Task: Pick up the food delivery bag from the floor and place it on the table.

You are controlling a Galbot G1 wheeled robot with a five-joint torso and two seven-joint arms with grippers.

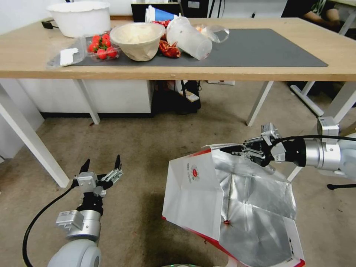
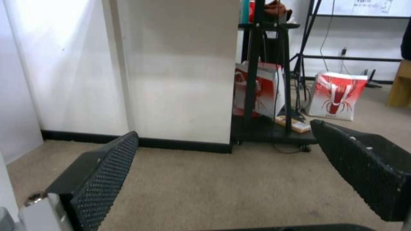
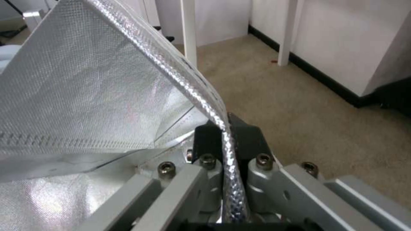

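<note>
Bag: we see the large white-and-red paper food delivery bag (image 1: pixel 193 200) with crinkled silver foil lining at the lower right of the head view, mouth wide open, over the floor.
Right gripper: the right gripper (image 1: pixel 237 150) is closed on the bag's upper foil rim (image 3: pixel 214 109), which passes between its dark pads.
Left gripper: the left gripper (image 1: pixel 102 167) is at the lower left, fingers spread and empty, its black pads (image 2: pixel 105 173) dotted.
Floor: worn grey-brown carpet floor (image 1: pixel 141 148).
Table: the light-wood rectangular table (image 1: pixel 185 70) with dark grey mat (image 1: pixel 252 48) is at the top.
</note>
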